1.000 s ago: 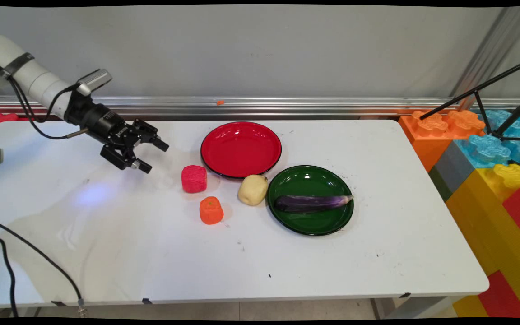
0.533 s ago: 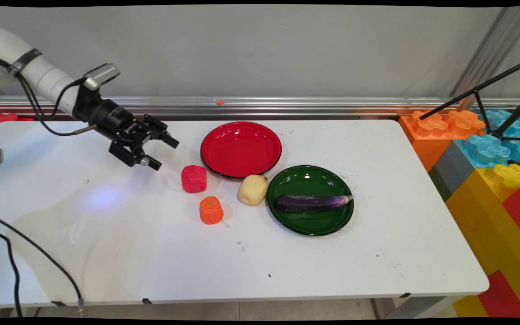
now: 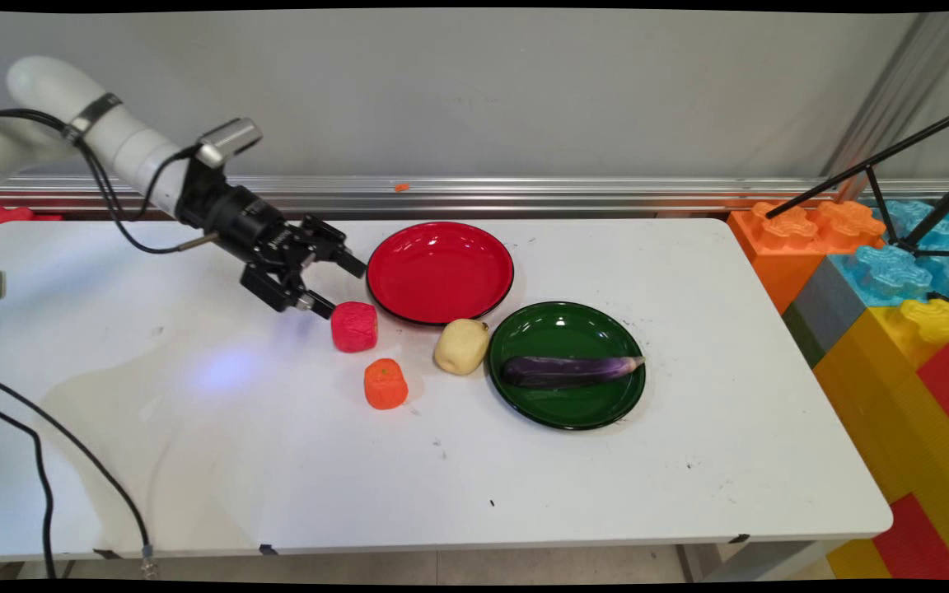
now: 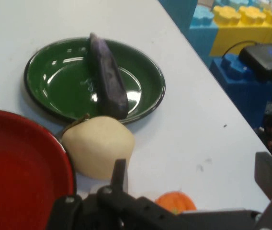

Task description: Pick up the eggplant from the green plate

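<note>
Spread wide and holding nothing, the fingers (image 3: 352, 265) of the black gripper (image 3: 337, 287) hang over the table (image 3: 524, 486), angled down toward its right end. One fingertip appears just beside the red plate's (image 3: 439, 271) left rim; the other looks close to the red block (image 3: 354, 326), though I cannot tell whether it touches.

The red block is the nearest thing to the gripper. It stands toward the table's far edge, just off the red plate's near-left rim. An orange piece (image 3: 385, 384) lies a little nearer the front edge, and a pale yellow potato-like piece (image 3: 461, 346) rests between the two plates, touching or almost touching the green plate (image 3: 566, 416). An eggplant (image 3: 567, 370) lies lengthwise in that green plate. The hand view shows the same cluster: red plate (image 4: 16, 177), pale piece (image 4: 96, 146), green plate (image 4: 45, 76) with the eggplant (image 4: 106, 76).

As a judgement, any closing on the block would go best with the jaws squared to its flat sides and kept clear of the plate rim, which would crowd one finger.

Open room lies along the table's left half and its whole front edge; the right end is bare too, bordered by large toy bricks (image 3: 895, 313) and a tripod (image 3: 895, 189).
</note>
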Tool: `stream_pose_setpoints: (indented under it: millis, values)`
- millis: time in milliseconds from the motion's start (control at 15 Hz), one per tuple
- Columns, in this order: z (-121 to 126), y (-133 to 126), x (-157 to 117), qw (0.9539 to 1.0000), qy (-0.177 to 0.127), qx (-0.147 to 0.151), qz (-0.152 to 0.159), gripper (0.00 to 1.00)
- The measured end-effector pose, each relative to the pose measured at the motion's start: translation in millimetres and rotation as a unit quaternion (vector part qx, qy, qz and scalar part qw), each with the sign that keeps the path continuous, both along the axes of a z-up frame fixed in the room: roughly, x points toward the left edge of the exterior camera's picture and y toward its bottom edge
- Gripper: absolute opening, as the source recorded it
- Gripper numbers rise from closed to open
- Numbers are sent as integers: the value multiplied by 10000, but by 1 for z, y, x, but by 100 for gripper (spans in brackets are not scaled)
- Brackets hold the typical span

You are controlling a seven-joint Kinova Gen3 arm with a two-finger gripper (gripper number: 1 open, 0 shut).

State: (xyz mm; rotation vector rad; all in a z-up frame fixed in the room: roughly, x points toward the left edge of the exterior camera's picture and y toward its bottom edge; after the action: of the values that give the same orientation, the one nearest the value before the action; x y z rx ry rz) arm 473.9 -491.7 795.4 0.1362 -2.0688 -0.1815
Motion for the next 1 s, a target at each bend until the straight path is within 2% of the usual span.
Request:
stream_pose_setpoints:
  millis: [600, 1000]
  values:
    - [-17, -11, -69, 9997, -80, 186, -125, 100]
    - [-35, -23, -123, 9990, -257, 323, -187, 100]
